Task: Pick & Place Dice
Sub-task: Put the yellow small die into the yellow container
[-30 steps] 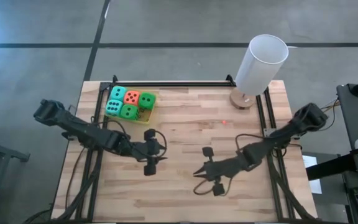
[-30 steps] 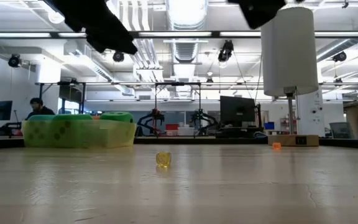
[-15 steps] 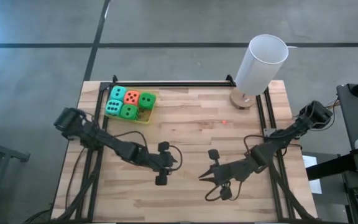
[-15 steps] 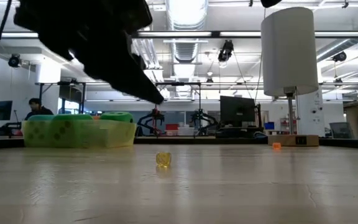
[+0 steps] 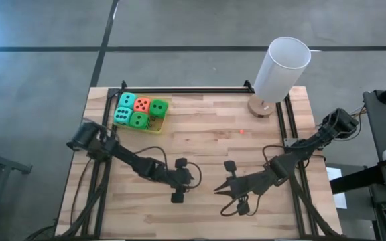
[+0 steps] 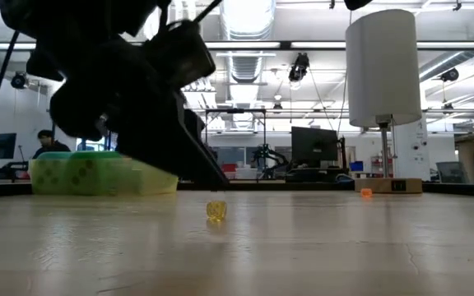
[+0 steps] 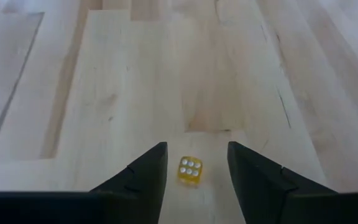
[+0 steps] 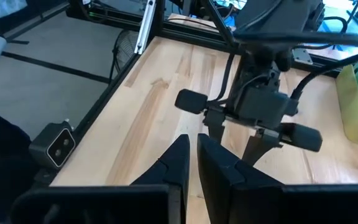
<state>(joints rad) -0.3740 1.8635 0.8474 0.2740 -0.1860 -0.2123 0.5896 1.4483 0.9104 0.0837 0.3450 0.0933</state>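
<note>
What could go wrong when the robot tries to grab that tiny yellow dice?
1. The small yellow die sits between the open fingers of the left gripper but not dead centre, so one finger may nudge it away.
2. It is tiny and lies flat on the table, so the fingertips could scrape the wood or pinch badly.

Five dice [image 5: 139, 112] sit packed together in a yellow tray [image 5: 157, 127] at the counter's [image 5: 206, 140] far left corner: two teal, two bright green, one orange-red between them in the back row, all upright with black pips facing up
</note>
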